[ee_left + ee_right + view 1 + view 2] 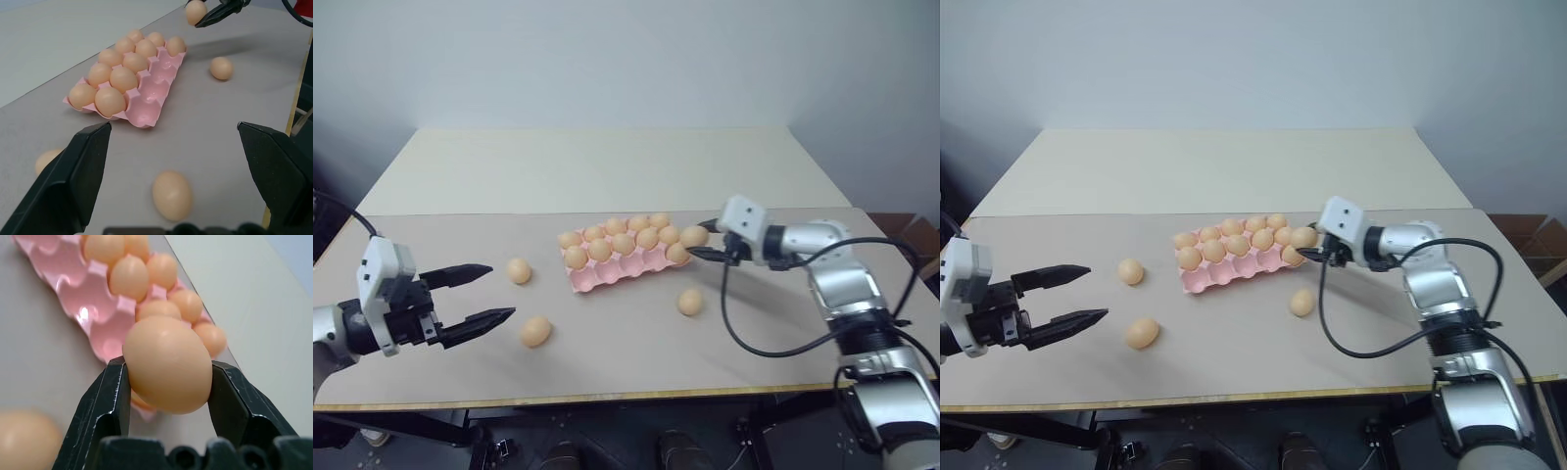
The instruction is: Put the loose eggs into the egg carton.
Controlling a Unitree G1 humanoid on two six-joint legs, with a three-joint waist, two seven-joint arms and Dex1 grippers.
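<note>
The pink egg carton (pixel 607 275) lies mid-table, its back and middle rows filled with eggs and its front cups bare except the filled one at the right end. My right gripper (pixel 703 240) is shut on one egg (pixel 694 236), held just above the carton's right end; the right wrist view shows that egg (pixel 167 364) pinched between both fingers. Three loose eggs lie on the table: one (pixel 519 270) left of the carton, one (pixel 535 331) nearer the front, one (pixel 690 302) front right of the carton. My left gripper (pixel 480 294) hovers open at the left, close to the front-left egg (pixel 171 195), with nothing between its fingers.
The carton sits on a grey table top whose front edge (pixel 607 398) runs close below the loose eggs. A second, cream table (pixel 597 166) adjoins behind it. A black cable (pixel 744 338) hangs from my right wrist over the table.
</note>
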